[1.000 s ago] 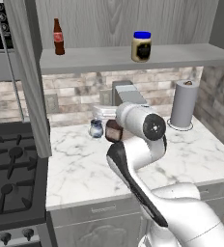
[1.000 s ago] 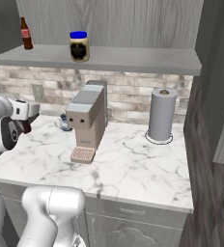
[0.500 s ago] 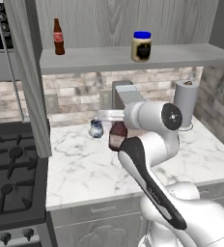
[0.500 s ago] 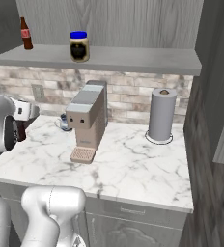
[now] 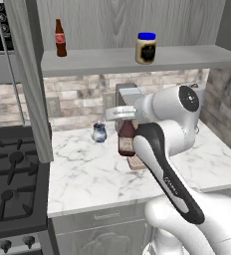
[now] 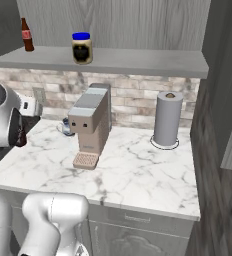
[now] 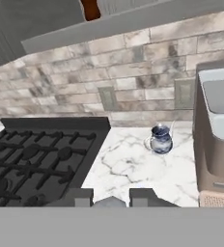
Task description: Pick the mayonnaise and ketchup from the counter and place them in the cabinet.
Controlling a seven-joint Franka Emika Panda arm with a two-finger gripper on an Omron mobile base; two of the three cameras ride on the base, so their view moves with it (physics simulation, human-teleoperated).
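My gripper (image 5: 124, 121) is shut on the neck of the ketchup (image 5: 126, 141), a squat dark reddish-brown bottle that hangs upright high above the counter (image 5: 87, 174), in front of the coffee machine. From the right, the ketchup (image 6: 20, 134) peeks out beside my arm. In the hand view the gripper (image 7: 110, 197) has a pale cap between its fingertips. The mayonnaise (image 5: 146, 48), a blue-lidded jar, stands on the cabinet shelf board (image 5: 192, 56), above and to the right of the gripper; it also stands out in the right base view (image 6: 82, 48).
A slim red-labelled bottle (image 5: 60, 38) stands on the shelf's left end. A small glass jug (image 5: 98, 133) sits by the wall, left of the coffee machine (image 6: 91, 124). A paper towel roll (image 6: 167, 119) stands at the right. The stove (image 7: 36, 159) borders the counter's left edge.
My arm's elbow has swung to the right, and the gripper with the ketchup has shifted a little right. The mayonnaise and slim bottle have stayed on the shelf.
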